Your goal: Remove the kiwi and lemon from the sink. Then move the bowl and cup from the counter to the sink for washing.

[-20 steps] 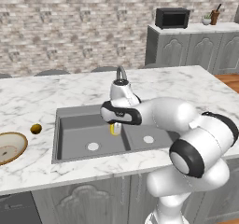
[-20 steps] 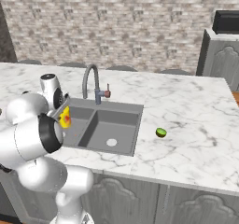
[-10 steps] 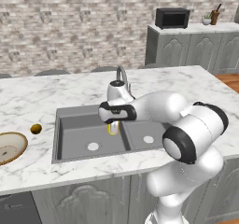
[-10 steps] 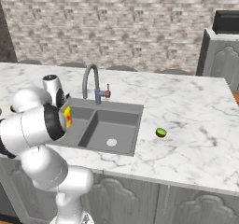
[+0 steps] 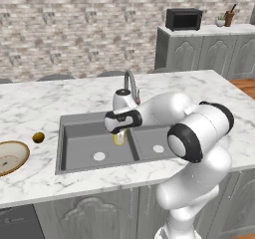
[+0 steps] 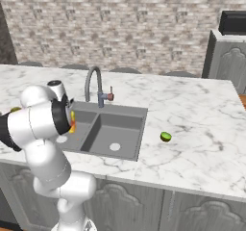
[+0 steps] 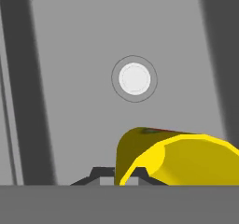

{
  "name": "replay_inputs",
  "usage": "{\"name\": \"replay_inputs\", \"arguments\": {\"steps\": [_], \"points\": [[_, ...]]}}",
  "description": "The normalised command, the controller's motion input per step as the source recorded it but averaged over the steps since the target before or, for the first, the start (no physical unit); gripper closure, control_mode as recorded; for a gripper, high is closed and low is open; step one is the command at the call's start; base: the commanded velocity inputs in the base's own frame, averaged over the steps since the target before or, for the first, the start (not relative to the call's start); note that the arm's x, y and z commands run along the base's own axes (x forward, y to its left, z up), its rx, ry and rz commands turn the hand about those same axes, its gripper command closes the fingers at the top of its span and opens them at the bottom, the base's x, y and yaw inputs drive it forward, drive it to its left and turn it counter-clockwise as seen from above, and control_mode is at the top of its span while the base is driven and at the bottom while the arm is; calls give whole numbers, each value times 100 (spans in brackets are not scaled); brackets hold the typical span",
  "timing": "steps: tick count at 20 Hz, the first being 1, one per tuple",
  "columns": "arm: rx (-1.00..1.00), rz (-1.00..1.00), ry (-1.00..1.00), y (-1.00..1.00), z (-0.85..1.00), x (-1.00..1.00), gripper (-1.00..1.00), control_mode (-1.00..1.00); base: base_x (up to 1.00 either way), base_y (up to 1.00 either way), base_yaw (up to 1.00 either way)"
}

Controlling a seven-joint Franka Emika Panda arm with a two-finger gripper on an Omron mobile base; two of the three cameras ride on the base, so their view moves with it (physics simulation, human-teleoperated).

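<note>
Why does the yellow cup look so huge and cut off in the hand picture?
Hand view: the camera sits right by the fingers, so the cup looms large, a little soft-edged, and runs off the frame's right edge, over the sink floor. Left base view: the same cup looks tiny, half hidden under the arm.

The arm reaches over the sink (image 5: 79, 151), its gripper (image 5: 118, 137) pointing down above the left basin, near the divider between the two basins. A yellow cup (image 5: 119, 139) hangs in the gripper, off the basin floor. On the marble counter (image 5: 30, 108) to the left sits a tan bowl (image 5: 9, 157), with a small golden-brown fruit (image 5: 38, 137) just beside it. A microwave (image 5: 184, 19) stands on the far cabinet.
</note>
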Motion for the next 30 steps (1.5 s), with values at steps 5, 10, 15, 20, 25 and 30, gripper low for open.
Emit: {"name": "replay_inputs", "arguments": {"steps": [5,10,15,20,25,30], "points": [[-1,0,0,1,-20,18,100,-100,0,0,0],[-3,-2,0,0,-21,15,100,-100,0,0,0],[0,-1,0,0,-22,16,100,-100,0,0,0],[0,-1,-1,0,-20,16,100,-100,0,0,0],[0,0,-3,0,-20,18,100,-100,0,0,0],[0,0,-5,2,-17,20,100,-100,0,0,0]]}}
